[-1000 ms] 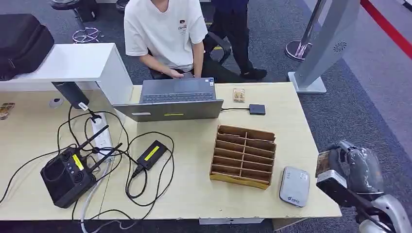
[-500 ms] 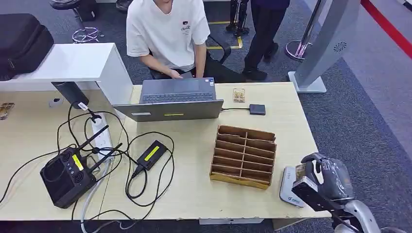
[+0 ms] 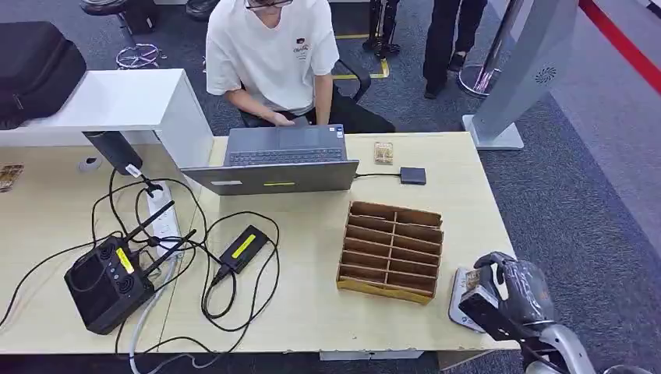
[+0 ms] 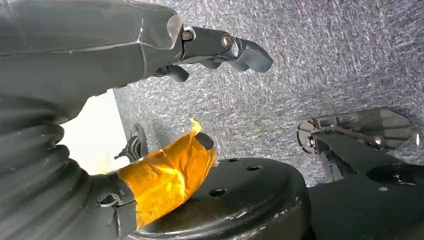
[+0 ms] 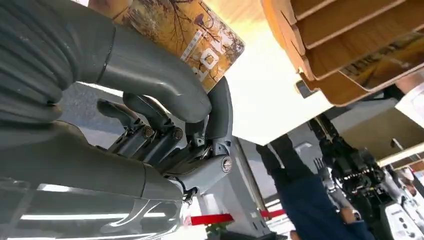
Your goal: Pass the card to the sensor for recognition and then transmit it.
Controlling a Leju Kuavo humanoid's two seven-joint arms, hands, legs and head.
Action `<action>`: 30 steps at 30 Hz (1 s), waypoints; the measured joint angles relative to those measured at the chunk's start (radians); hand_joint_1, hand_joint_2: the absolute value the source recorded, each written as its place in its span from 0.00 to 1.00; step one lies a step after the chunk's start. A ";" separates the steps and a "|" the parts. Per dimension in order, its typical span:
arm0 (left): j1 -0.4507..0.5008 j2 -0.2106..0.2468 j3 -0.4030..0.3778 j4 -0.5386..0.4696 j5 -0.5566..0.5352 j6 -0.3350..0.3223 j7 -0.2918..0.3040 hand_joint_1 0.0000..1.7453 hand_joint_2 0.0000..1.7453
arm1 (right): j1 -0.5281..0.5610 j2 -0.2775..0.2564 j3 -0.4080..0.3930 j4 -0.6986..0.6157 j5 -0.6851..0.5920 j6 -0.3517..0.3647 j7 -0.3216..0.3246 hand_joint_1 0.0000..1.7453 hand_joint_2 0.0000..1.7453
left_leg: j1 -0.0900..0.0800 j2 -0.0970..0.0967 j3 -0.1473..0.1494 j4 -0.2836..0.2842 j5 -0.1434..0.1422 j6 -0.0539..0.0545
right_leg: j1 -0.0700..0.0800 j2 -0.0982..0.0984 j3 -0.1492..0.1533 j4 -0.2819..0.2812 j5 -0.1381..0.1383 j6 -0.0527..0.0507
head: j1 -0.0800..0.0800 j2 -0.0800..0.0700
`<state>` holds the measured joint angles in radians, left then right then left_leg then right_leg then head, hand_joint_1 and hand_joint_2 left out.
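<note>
Grey fingers (image 5: 215, 115) of the right hand (image 3: 507, 292) pinch the card (image 5: 185, 30) against the thumb, holding it just above the sensor (image 3: 461, 300) at the tabletop (image 3: 312, 312) corner. Recognition looks to be the step in hand (contact is hard to judge); next, steady it there, then hand it on. Left hand (image 4: 150, 55) hangs over carpet, fingers apart, holding nothing.

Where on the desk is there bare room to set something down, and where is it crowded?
Bare: the strip between the laptop and the wooden organizer, and the front edge between the cables and the organizer. Crowded: the left side, with the controller and power strip, and the right front corner, where the right hand holds the card over the sensor.
</note>
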<state>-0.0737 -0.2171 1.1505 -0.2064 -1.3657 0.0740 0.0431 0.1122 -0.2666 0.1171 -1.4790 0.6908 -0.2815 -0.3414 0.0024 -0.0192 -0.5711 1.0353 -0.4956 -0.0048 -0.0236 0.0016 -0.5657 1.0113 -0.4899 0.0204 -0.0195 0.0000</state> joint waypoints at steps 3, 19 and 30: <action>0.000 0.000 0.000 0.000 -0.003 0.000 0.005 0.00 1.00 | -0.001 0.003 0.002 0.025 0.000 -0.011 0.002 1.00 1.00 | 0.000 0.000 0.000 0.000 0.000 0.000 | 0.000 0.000 0.000 0.000 0.000 0.000 | 0.000 0.000; 0.000 0.000 0.000 0.000 -0.005 0.001 0.009 0.00 1.00 | -0.011 0.016 0.013 0.118 -0.001 -0.028 0.003 1.00 1.00 | 0.000 0.000 0.000 0.000 0.000 0.000 | 0.000 0.000 0.000 0.000 0.000 0.000 | 0.000 0.000; 0.000 0.000 0.000 0.000 -0.006 0.002 0.009 0.00 1.00 | -0.025 0.017 0.013 0.124 -0.011 -0.044 0.001 1.00 1.00 | 0.000 0.000 0.000 0.000 0.000 0.000 | 0.000 0.000 0.000 0.000 0.000 0.000 | 0.000 0.000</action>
<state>-0.0738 -0.2171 1.1505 -0.2064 -1.3722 0.0759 0.0523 0.0874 -0.2499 0.1305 -1.3550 0.6802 -0.3250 -0.3403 0.0024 -0.0191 -0.5711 1.0353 -0.4955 -0.0048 -0.0236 0.0017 -0.5656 1.0113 -0.4899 0.0204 -0.0195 0.0000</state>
